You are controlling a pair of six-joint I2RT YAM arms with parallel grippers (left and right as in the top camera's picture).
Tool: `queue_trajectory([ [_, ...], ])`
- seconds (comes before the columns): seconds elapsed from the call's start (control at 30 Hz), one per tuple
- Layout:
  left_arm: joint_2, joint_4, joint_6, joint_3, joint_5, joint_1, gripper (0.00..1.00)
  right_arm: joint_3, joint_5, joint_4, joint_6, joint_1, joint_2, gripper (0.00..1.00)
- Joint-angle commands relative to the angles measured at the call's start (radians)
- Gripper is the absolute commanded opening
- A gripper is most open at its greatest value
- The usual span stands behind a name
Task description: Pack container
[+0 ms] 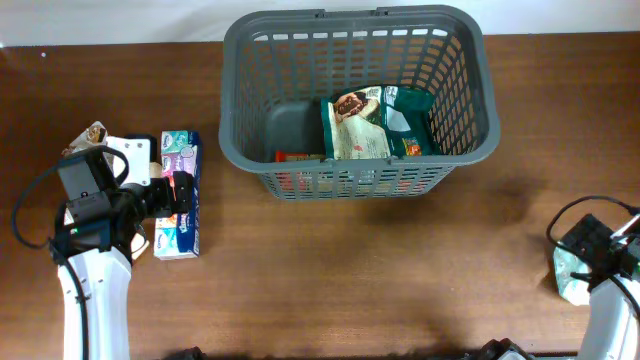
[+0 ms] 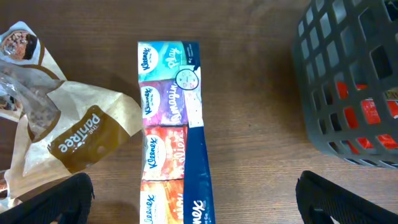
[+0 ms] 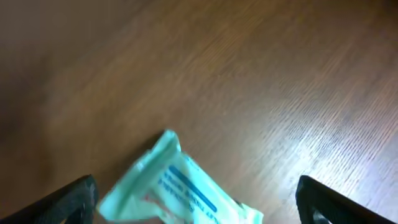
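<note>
1. At the far edge of the tabletop [image 1: 400, 270], about midway along it, the container [image 1: 400, 182] stood upright and partly filled. A green-and-white packet [image 1: 358, 128] lay against a dark green packet [image 1: 412, 118] on its right half, and a red packet [image 1: 298, 157] sat by the near wall.
2. By the left edge, your left gripper [image 2: 196, 180] hung with its jaws spread as wide as they go, holding nothing. The tissue multipack [image 2: 171, 124] lay lengthwise between the fingers, so this looked like a line-up for a grab across its narrow width.
3. Beside that multipack, on the side away from the container, lay a brown-and-white bread bag [image 2: 81, 130], close to touching it. Its crumpled edge could have caught the finger on that side, you'd have judged.
4. Near the right edge, towards the near corner, your right gripper [image 3: 198, 183] was also fully spread and empty, poised over a pale green packet [image 3: 168, 155] lying flat on the wood.
5. Between either arm and the container the wood was bare. The real obstacle was the tall lattice wall, which each packet would have had to clear.
6. The left half of the container's floor showed the most free room.
</note>
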Motion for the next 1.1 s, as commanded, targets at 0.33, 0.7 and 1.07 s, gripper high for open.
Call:
queue_trajectory([
  [0.33, 0.003, -0.007, -0.009, 0.000, 0.000, 0.006, 0.99, -0.004, -0.047, -0.088, -0.560, -0.002, -0.011, 0.99],
  [0.7, 0.003, -0.008, -0.009, 0.000, 0.000, 0.006, 0.99, -0.005, -0.062, -0.144, -0.698, -0.003, -0.006, 0.99],
  [1.07, 0.003, -0.008, -0.009, 0.000, -0.027, 0.006, 0.99, -0.033, -0.107, -0.105, -0.750, -0.003, 0.068, 0.99],
])
